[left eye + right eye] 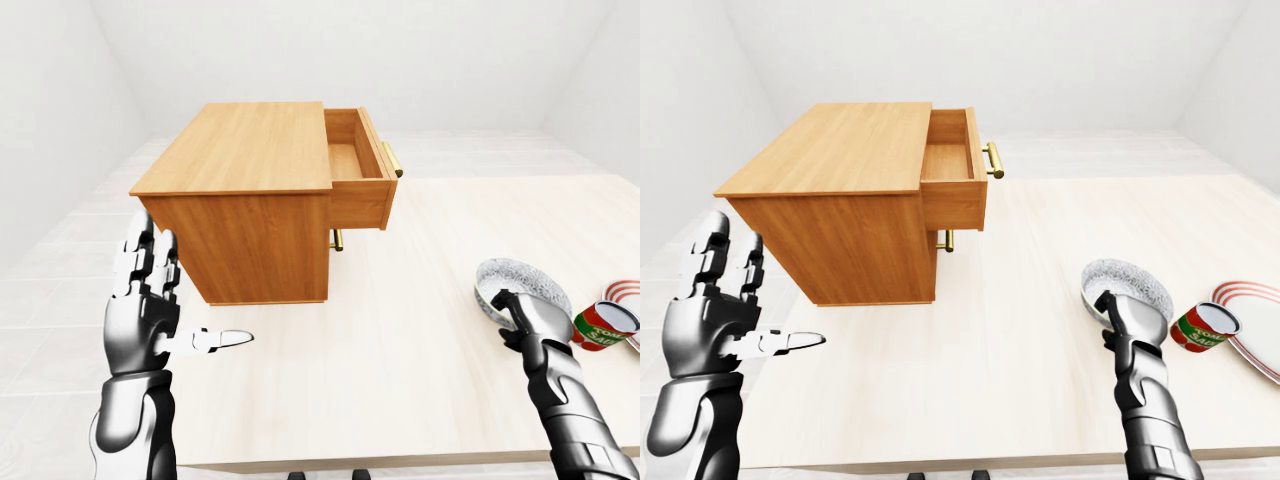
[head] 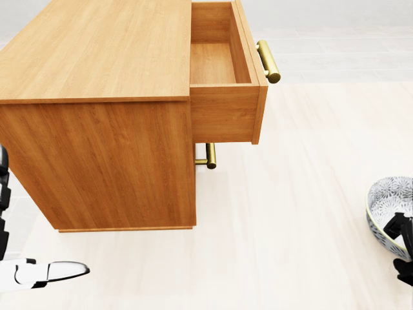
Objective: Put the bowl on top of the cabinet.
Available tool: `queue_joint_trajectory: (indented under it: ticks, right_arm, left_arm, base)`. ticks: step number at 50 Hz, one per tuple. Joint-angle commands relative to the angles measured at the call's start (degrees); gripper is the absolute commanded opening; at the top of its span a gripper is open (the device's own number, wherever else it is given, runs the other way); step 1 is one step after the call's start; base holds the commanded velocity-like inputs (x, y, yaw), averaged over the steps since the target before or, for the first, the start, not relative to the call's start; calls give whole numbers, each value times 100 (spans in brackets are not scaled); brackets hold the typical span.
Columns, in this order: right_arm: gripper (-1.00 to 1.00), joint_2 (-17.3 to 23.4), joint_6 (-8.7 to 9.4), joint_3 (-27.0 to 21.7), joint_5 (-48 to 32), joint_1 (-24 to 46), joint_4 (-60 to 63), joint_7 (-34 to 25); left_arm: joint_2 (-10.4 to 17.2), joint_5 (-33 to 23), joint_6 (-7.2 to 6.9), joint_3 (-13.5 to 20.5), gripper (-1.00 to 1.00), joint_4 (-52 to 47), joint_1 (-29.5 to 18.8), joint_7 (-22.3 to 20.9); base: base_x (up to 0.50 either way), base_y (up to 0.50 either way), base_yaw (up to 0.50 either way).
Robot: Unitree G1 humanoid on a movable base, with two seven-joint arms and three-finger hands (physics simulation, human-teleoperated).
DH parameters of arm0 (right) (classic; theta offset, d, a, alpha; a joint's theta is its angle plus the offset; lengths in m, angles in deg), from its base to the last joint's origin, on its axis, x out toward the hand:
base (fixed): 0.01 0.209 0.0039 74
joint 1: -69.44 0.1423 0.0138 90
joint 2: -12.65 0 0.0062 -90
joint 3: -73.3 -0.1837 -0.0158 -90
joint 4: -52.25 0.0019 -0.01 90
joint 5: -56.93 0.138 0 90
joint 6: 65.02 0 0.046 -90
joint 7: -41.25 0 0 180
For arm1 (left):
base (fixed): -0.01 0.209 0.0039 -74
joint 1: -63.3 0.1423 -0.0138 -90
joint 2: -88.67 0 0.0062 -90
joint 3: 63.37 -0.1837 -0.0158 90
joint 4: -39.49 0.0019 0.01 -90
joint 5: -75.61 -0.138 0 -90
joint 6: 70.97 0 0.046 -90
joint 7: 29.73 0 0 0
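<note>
bowl (image 1: 1127,286) upright, mouth up | right hand (image 1: 522,322) fingers gripping rim | left hand (image 1: 145,310) fingers spread, empty

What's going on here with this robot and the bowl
The right hand is at the near rim of the patterned bowl, which sits on the pale table; whether the fingers have closed on it is hard to tell. The left hand is raised and open, touching nothing. The wooden cabinet stands on the table with its top bare and its upper drawer pulled open.
</note>
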Motion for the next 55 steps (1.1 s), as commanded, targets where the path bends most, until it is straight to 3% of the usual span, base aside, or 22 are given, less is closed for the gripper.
queue_joint_trajectory:
  ticks: [1,9,16,29,41,55]
  right_arm:
    - [-20,-23,0,-38,-62,-52,120,-98]
    - [-28,-32,0,-50,-90,-50,128,-120]
    - [-55,-34,0,-64,-116,-74,228,-188]
    - [-73,-23,0,-150,-182,-197,514,-355]
    - [-100,-65,0,-262,-417,-360,1214,-826]
    - [-100,-86,0,-501,-975,-486,2393,-1781]
  left_arm:
    - [8,5,0,8,100,53,-12,-4]
    - [11,-11,0,-3,100,103,-16,-4]
    - [12,-2,0,-2,100,83,-6,-5]
    - [7,-8,0,-10,100,62,6,-4]
    - [15,16,0,22,100,9,-2,-3]
    - [14,25,0,45,100,-34,3,-16]
  base:
    - [0,0,0]
    - [0,0,0]
    - [0,0,0]
    - [0,0,0]
    - [0,0,0]
    - [0,0,0]
